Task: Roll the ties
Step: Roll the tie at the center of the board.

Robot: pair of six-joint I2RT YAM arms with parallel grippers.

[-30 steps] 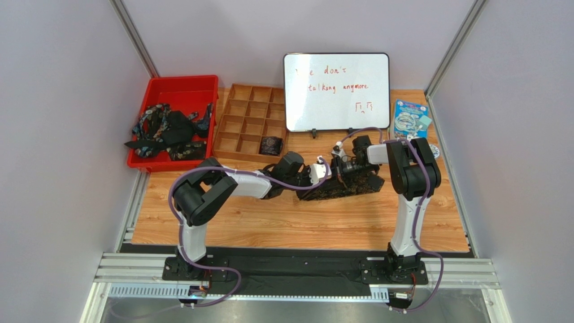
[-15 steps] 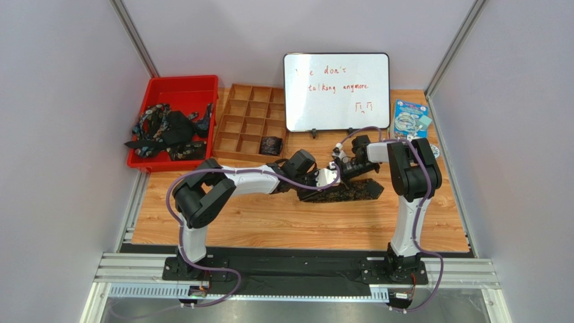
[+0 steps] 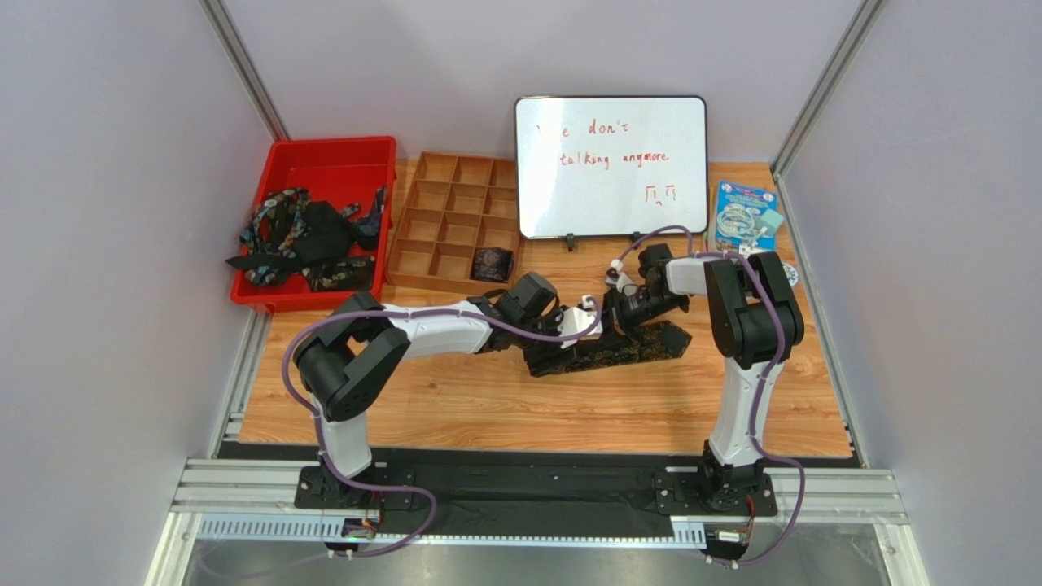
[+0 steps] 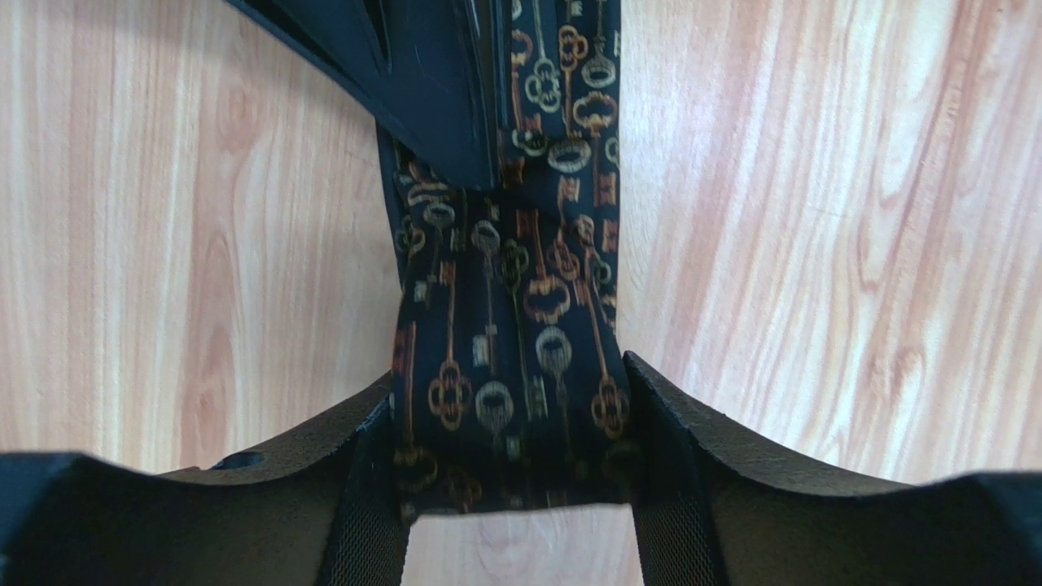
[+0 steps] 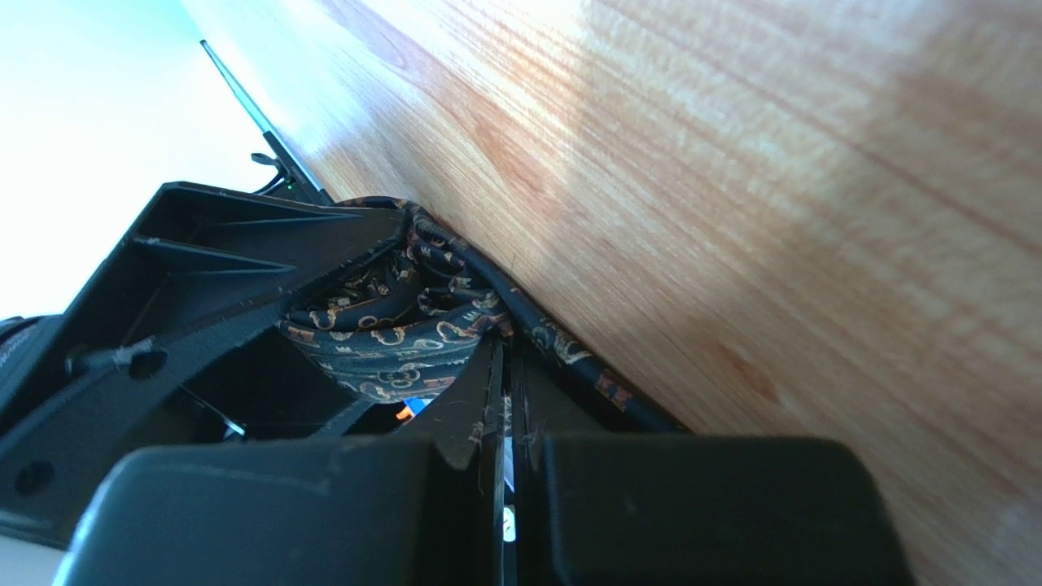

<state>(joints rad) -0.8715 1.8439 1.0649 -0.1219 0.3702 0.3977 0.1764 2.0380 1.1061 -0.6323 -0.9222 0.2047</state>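
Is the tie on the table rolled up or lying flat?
Partly rolled. The tie is coiled between the fingers of the left pincer; its other end lies flat beyond the right pincer.

Top view, centre: the tie (image 3: 648, 347) lies partly hidden under the left end effector (image 3: 597, 325) and right end effector (image 3: 624, 313), its pattern too small to tell. Left wrist view: it runs off the top edge, behind a black part (image 4: 428, 86).
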